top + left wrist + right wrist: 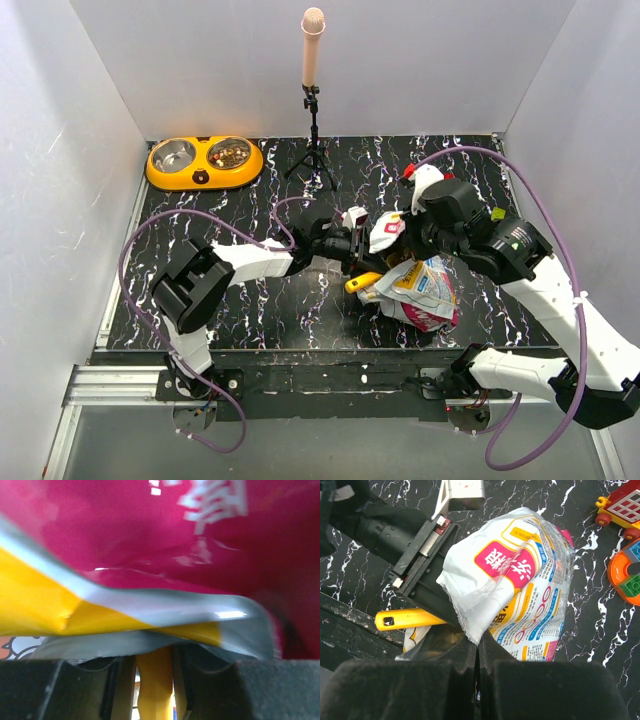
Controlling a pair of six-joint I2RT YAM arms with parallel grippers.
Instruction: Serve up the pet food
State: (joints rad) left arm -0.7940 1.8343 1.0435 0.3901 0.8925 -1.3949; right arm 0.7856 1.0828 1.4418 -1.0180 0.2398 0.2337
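The crinkly white bag (pixel 520 580) with colourful print lies crumpled at the table's middle right (pixel 420 290). My right gripper (pixel 479 642) is shut on the torn top edge and holds the mouth up (pixel 398 238). Dim brownish pet food (pixel 452 638) shows inside the mouth. My left gripper (pixel 366 264) reaches in from the left, shut on the yellow scoop's handle (pixel 155 685). The handle's end (pixel 405 618) sticks out under it, and the scoop's head is hidden in the bag. The bag's magenta and yellow skin (pixel 165 545) fills the left wrist view.
An orange double bowl (pixel 204 163) stands at the far left; its right cup (pixel 230 152) holds kibble, its left cup (pixel 173 155) is bare steel. A microphone on a tripod (pixel 313 60) stands at the back middle. Colourful toy blocks (pixel 622 572) lie right of the bag.
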